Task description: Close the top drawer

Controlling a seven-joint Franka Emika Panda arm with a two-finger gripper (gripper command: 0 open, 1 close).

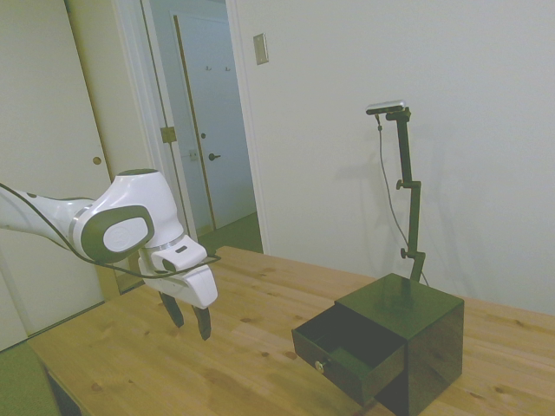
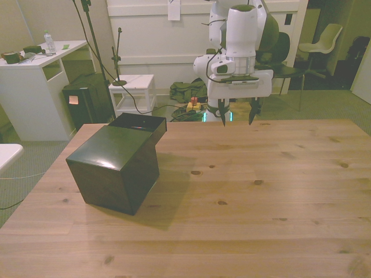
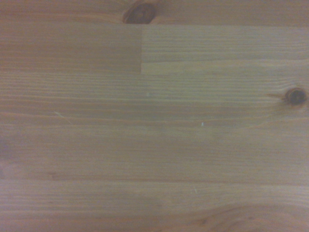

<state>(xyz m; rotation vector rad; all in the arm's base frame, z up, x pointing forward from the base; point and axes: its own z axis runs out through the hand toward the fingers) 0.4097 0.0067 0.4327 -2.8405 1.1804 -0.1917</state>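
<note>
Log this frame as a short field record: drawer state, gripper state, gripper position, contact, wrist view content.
drawer: top drawer of the small black cube cabinet pulled out, small brass knob facing outward
gripper: white two-finger gripper open, holding nothing
position: above the wooden table, apart from the cabinet
contact: none with the drawer
wrist view: bare wood planks only

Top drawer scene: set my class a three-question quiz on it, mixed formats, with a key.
1. True or false: the top drawer is fully shut.
2. The hand is: A) gripping the knob; B) open above the table, away from the cabinet; C) inside the drawer.
3. Fill in: the wrist view shows only bare ____.

Key: 1 false, it is pulled out; 2 B; 3 wood.
</note>
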